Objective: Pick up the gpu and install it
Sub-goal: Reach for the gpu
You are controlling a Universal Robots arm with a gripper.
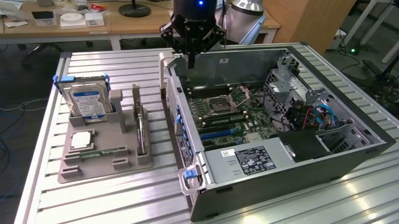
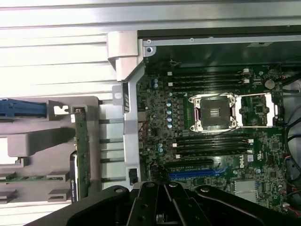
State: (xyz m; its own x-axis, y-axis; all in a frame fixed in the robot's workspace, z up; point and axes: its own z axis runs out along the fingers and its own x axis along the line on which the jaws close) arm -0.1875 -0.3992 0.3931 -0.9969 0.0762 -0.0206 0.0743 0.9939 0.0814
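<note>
An open computer case (image 1: pixel 281 186) lies on its side on a table (image 1: pixel 112 65) of silvery ribbed aluminium slats. Above the case's far wall hangs a black gripper (image 1: pixel 191 64), its fingers pinched together and holding nothing. The gpu (image 1: pixel 141 135) is well apart from it. It is a thin dark card standing on edge in a slot of a grey holder (image 1: pixel 100 168) on the table, on the exterior view's left of the case. In the wrist view the gpu (image 2: pixel 83 155) shows edge-on as a narrow strip just beside the case's rear wall. The same holder carries a hard drive (image 1: pixel 87 103) with a blue and white label; its print is too small to read. Inside the case, a grey power supply (image 1: pixel 249 161) bears a black label with rows of white marks, also unreadable. The green motherboard (image 1: pixel 224 112) has a bare metal socket (image 2: pixel 214 112), black memory slots and one blue slot (image 2: pixel 190 174). White lettering near that slot may be a Dell logo, though it is hard to make out. Blue cables (image 1: pixel 324 116) curl in the drive bay. Behind the table stands a wooden desk (image 1: pixel 118 25) strewn with papers and small boxes, with a round black lamp base (image 1: pixel 134 9) on it. Cables trail over the dark floor, and a small green light (image 1: pixel 353 50) glows at the exterior view's right.
</note>
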